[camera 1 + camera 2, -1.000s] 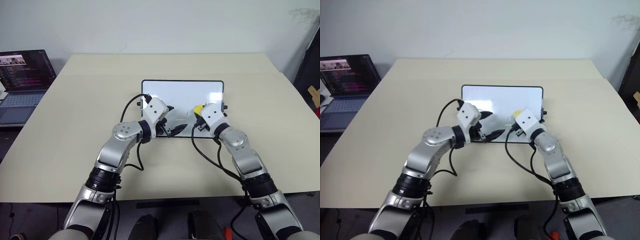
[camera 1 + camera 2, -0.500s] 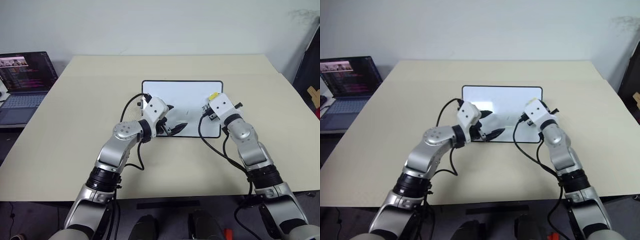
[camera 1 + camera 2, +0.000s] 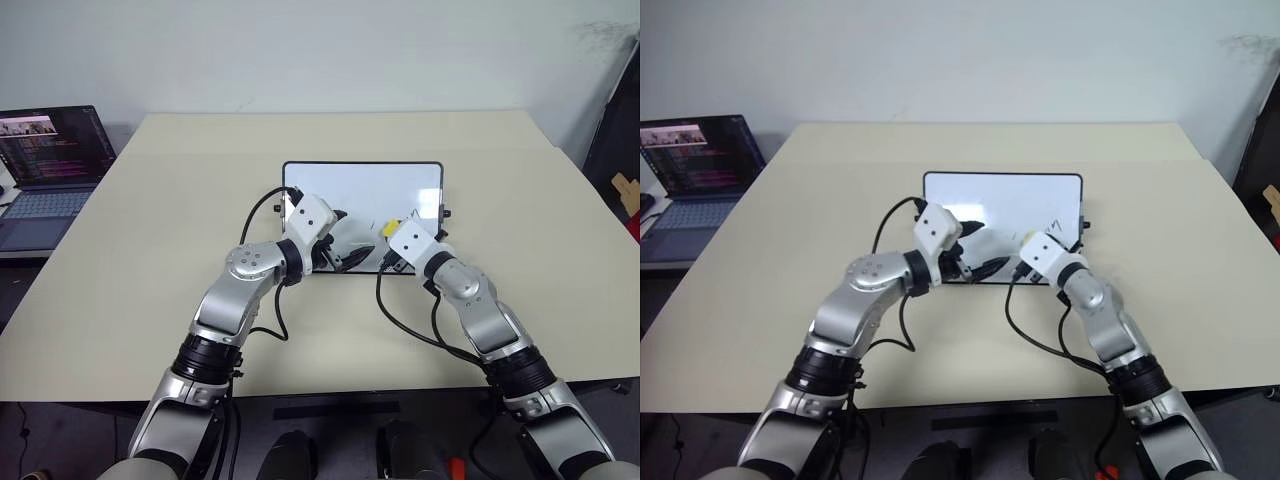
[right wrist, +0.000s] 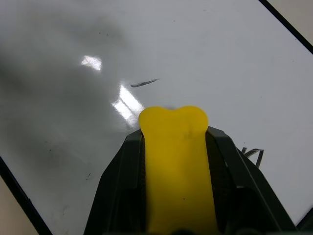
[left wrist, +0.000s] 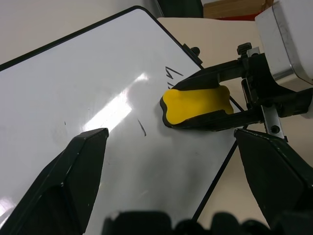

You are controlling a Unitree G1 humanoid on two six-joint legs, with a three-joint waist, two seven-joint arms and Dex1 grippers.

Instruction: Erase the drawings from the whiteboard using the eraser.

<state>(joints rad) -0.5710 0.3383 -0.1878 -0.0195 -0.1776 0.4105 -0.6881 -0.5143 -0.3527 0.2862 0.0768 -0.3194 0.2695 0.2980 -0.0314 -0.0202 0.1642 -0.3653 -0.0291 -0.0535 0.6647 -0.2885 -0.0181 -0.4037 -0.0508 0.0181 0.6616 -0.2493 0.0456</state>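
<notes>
- My right gripper (image 5: 215, 103) clamps the yellow eraser (image 4: 177, 161), pressed on the whiteboard (image 3: 360, 190) at table centre.
- My left gripper (image 3: 345, 258) is spread wide at the board's 7 o'clock edge.
- Remaining drawings (image 5: 171, 74) lie at the eraser's 1 o'clock.

Beige table (image 3: 150, 230) against a pale wall (image 3: 330, 50), laptop (image 3: 45, 175) beside
</notes>
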